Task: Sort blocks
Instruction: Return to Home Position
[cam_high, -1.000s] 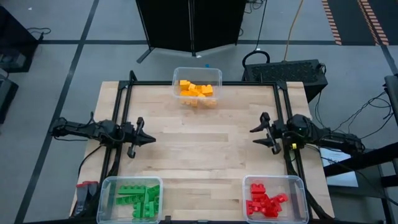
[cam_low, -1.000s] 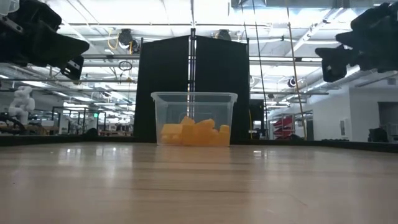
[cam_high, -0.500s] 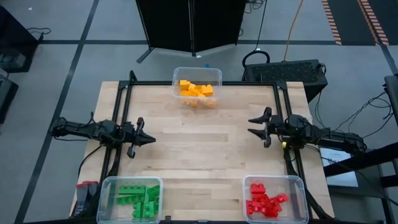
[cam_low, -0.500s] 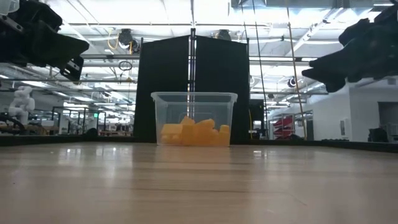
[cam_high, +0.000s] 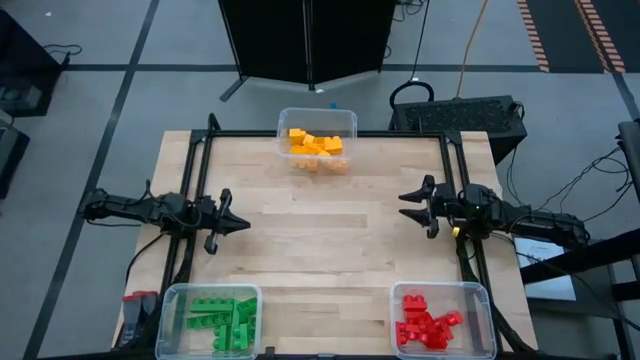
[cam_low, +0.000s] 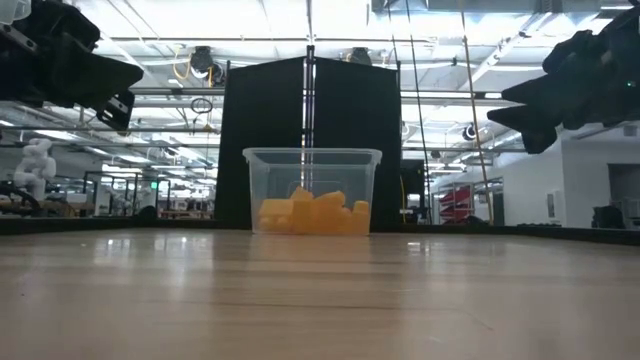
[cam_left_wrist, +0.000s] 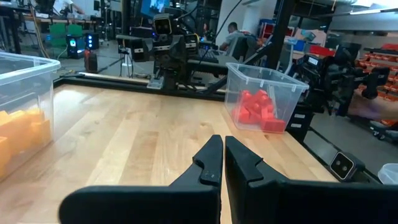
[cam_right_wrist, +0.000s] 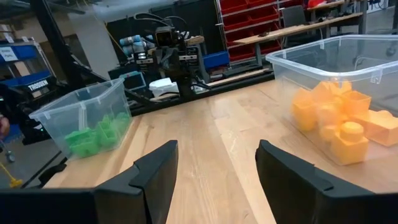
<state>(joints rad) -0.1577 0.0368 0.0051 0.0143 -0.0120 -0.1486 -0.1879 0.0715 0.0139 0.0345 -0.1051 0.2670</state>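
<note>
Sorting looks complete. The yellow-orange bricks (cam_high: 317, 144) fill the clear bin (cam_high: 283, 125) at the table's far edge, the green bricks (cam_high: 222, 322) lie in the near-left bin (cam_high: 165, 300), and the red bricks (cam_high: 424, 324) in the near-right bin (cam_high: 486, 300). No brick shows loose on the wooden tabletop (cam_high: 320, 250).

The left gripper (cam_high: 243, 224) hangs above the left edge of the table, its fingers pressed together and empty. The right gripper (cam_high: 405, 204) hangs above the right edge with its fingers about half open, also empty.

What appears to be left is parking the arms. For the right arm that probably calls for bringing the fingers together and drawing straight back along the table's side. It should stay high enough to pass well above the rim of the red bin beside it. The left arm appears to be parked already, so it need not move.

The bins are thin, see-through plastic boxes with rounded corners and a rolled lip, light enough that a brush from a finger could likely slide them. The bricks are hard, glossy moulded plastic, boxy with round studs on top. The studs are plain on the orange ones in the right wrist view (cam_right_wrist: 339, 121), though from above it is hard to say how the piles interlock. The tabletop is pale, smooth butcher-block wood, framed by black rails (cam_high: 200, 150).
</note>
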